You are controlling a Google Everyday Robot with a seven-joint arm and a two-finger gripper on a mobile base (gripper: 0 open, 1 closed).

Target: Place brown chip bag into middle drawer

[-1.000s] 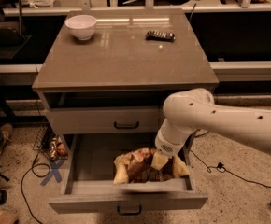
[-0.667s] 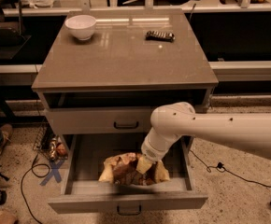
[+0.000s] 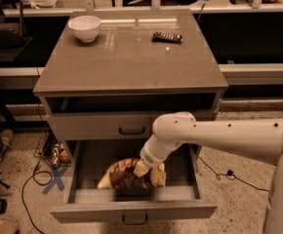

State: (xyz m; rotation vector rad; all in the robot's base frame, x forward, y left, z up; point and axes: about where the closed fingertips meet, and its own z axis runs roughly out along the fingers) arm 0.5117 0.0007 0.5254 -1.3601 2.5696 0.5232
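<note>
The brown chip bag, dark brown with pale yellow ends, lies inside the open drawer, the lowest drawer of the grey cabinet, which is pulled out toward the camera. My gripper is at the end of the white arm reaching in from the right, down in the drawer and right at the bag's right half. A pale finger shows below the wrist.
A closed drawer with a dark handle sits above the open one. On the cabinet top stand a white bowl at back left and a black remote at back right. Cables and a blue X lie on the floor to the left.
The arm and the chip bag have moved left and lower into the open drawer. The bag now rests near the drawer's middle.
</note>
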